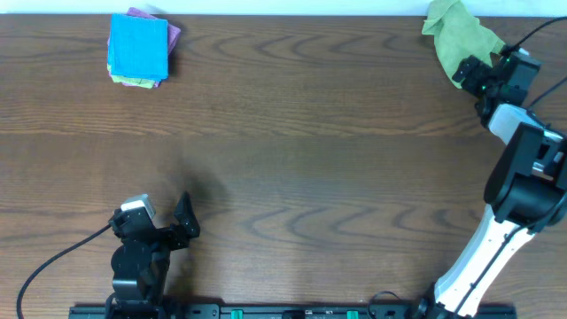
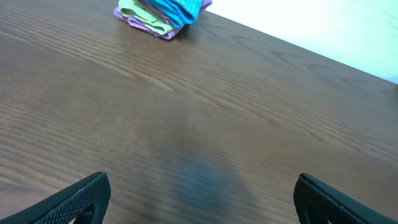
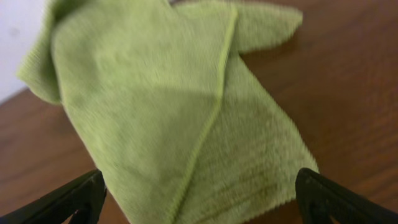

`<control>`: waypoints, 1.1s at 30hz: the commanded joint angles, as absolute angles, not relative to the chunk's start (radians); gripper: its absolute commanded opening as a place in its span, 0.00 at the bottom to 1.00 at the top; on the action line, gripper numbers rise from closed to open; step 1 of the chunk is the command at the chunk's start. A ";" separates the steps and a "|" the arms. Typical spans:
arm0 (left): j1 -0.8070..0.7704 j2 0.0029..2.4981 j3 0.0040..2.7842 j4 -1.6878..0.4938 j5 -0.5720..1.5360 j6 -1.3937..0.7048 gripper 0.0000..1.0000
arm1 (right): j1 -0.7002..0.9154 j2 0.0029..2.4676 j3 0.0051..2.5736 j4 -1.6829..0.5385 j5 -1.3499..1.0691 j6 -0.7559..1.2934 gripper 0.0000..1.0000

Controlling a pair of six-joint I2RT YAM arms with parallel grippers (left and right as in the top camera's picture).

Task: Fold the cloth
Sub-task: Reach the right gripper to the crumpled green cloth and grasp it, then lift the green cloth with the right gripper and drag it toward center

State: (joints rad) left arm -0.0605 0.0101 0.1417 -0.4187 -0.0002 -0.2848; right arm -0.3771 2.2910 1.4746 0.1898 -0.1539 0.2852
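The jaws of the right gripper gape wide with the crumpled green cloth lying just ahead and partly between them, its long axis running away and leftward, while the left gripper, equally open, sits well apart from it.

A brown wood-grain table meets a pale strip.

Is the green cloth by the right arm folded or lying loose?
Loose, not neatly folded: the cloth lies rumpled, one flap lapped over crookedly, edges uneven.
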 commanded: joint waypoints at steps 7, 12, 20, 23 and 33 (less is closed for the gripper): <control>-0.057 0.004 0.124 -0.426 -0.007 -0.284 0.95 | -0.386 2.331 1.493 0.141 -0.154 0.302 0.77; -0.057 0.004 0.124 -0.426 -0.007 -0.284 0.95 | -0.385 2.333 1.493 0.111 -0.154 0.302 0.74; -0.057 0.004 0.124 -0.426 -0.007 -0.285 0.95 | -0.379 2.359 1.493 0.117 -0.154 0.345 0.28; -0.057 0.004 0.124 -0.426 -0.007 -0.285 0.95 | -0.379 2.362 1.493 0.116 -0.130 0.364 0.01; -0.057 0.004 0.124 -0.426 -0.007 -0.284 0.95 | -0.359 2.328 1.570 0.014 -0.327 0.358 0.01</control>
